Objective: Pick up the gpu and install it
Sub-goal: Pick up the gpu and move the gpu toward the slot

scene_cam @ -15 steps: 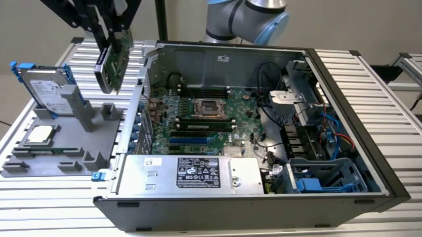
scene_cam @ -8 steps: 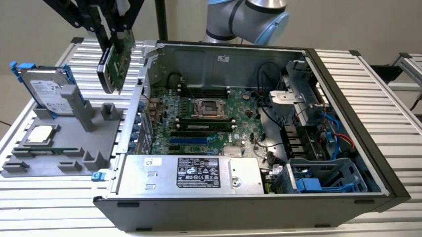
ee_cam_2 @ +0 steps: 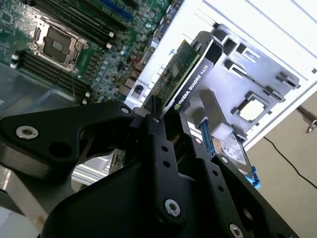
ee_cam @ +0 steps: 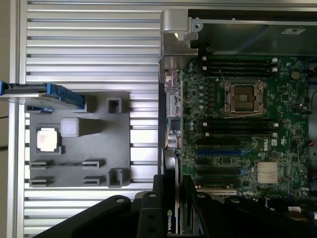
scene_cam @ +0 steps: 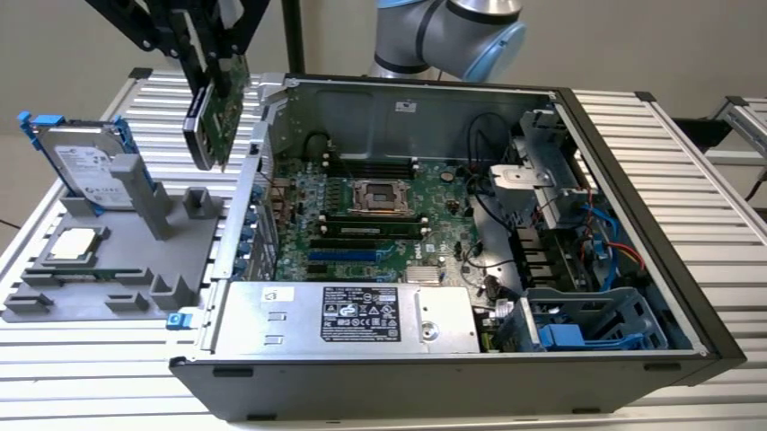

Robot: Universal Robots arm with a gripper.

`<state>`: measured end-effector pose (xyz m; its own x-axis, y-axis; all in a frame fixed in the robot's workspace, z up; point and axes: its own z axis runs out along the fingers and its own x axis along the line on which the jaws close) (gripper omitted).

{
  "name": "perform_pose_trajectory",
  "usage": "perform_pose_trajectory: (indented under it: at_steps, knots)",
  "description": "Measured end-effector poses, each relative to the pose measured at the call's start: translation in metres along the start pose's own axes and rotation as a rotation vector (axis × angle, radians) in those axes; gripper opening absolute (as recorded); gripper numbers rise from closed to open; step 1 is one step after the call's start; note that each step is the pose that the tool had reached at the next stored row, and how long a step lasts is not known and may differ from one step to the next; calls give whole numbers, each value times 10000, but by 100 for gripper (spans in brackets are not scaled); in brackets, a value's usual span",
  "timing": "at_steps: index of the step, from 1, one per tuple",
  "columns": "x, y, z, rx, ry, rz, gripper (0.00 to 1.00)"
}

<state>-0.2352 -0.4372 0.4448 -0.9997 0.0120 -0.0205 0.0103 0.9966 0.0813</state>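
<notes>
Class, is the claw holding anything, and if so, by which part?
The claw grips the graphics card, pinched across its two flat faces near its upper end, the rest hanging free below.

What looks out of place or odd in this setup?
Nothing looks damaged or spilled. The odd one is the gpu: the gripper holds it on edge in the air, near the edge of the open computer case by the gray holder, seated in no slot.
</notes>
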Motion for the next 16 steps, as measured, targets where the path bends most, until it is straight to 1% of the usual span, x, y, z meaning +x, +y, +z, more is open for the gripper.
perform_pose_trajectory:
  at_steps: [16]
  knots:
    - [-79,2,1,0,1,0,0]
